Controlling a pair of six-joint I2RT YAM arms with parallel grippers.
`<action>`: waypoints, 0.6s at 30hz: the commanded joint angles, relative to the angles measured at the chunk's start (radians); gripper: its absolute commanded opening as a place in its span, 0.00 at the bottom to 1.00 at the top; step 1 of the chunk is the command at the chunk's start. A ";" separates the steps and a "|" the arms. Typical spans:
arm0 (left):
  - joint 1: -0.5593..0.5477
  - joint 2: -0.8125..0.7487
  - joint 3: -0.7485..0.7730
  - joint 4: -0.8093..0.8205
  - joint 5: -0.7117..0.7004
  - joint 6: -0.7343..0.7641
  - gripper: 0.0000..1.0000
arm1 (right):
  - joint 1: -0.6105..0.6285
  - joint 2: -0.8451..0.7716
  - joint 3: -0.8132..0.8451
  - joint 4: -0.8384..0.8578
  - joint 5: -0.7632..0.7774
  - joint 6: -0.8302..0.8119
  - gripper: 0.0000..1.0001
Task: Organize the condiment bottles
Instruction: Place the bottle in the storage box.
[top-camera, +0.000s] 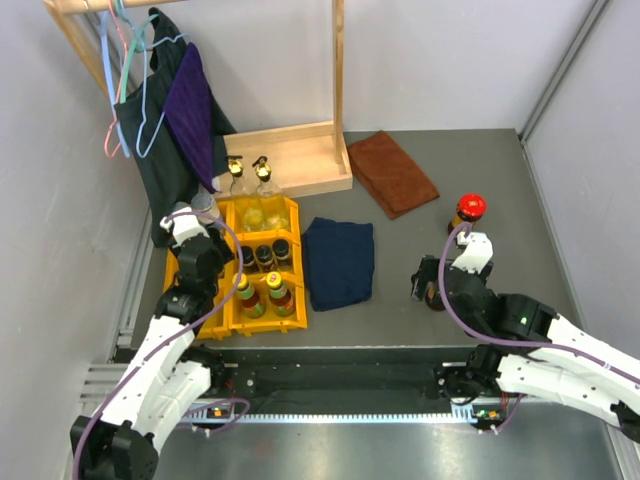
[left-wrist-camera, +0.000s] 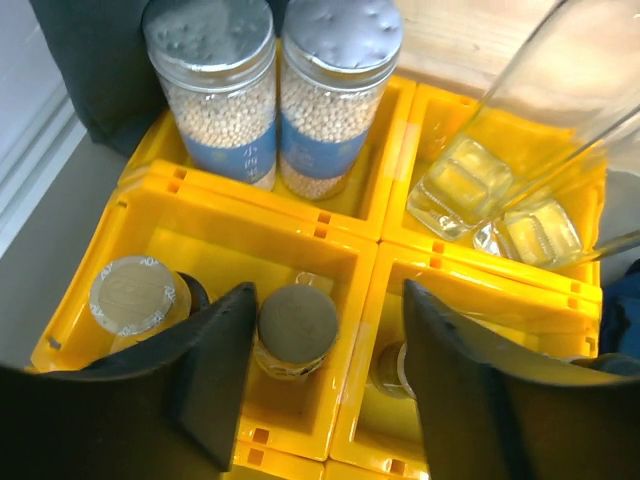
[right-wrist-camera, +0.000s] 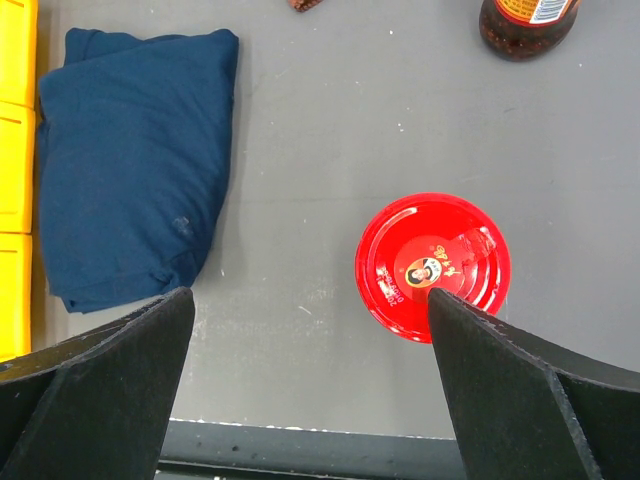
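Observation:
Yellow bins (top-camera: 296, 222) at the left hold the bottles: two clear gold-topped bottles (top-camera: 262, 178), dark black-capped ones (top-camera: 265, 254) and two yellow-capped sauce bottles (top-camera: 278, 290). My left gripper (top-camera: 200, 262) hovers open over the bins. In the left wrist view it (left-wrist-camera: 328, 300) straddles a bin divider, with a grey-lidded jar (left-wrist-camera: 297, 320) just inside its left finger and untouched. Two bean jars (left-wrist-camera: 335, 75) stand behind. My right gripper (right-wrist-camera: 310, 300) is open above the table; a red-lidded jar (right-wrist-camera: 433, 265) stands by its right finger. Another red-lidded jar (top-camera: 470, 208) stands farther back.
A folded blue cloth (top-camera: 340, 262) lies right of the bins, and shows in the right wrist view (right-wrist-camera: 130, 160). A brown cloth (top-camera: 392, 170) lies at the back. A wooden rack base (top-camera: 300, 150) and hanging clothes (top-camera: 185, 110) stand behind the bins.

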 joint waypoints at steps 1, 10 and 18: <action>-0.006 -0.022 0.039 0.067 0.026 -0.018 0.69 | -0.014 0.000 0.010 0.024 0.011 -0.008 0.99; -0.007 -0.040 0.167 -0.040 0.042 -0.034 0.98 | -0.022 0.005 0.051 -0.037 0.029 0.009 0.99; -0.007 -0.078 0.319 -0.200 0.119 -0.011 0.99 | -0.075 0.033 0.129 -0.091 0.135 0.021 0.99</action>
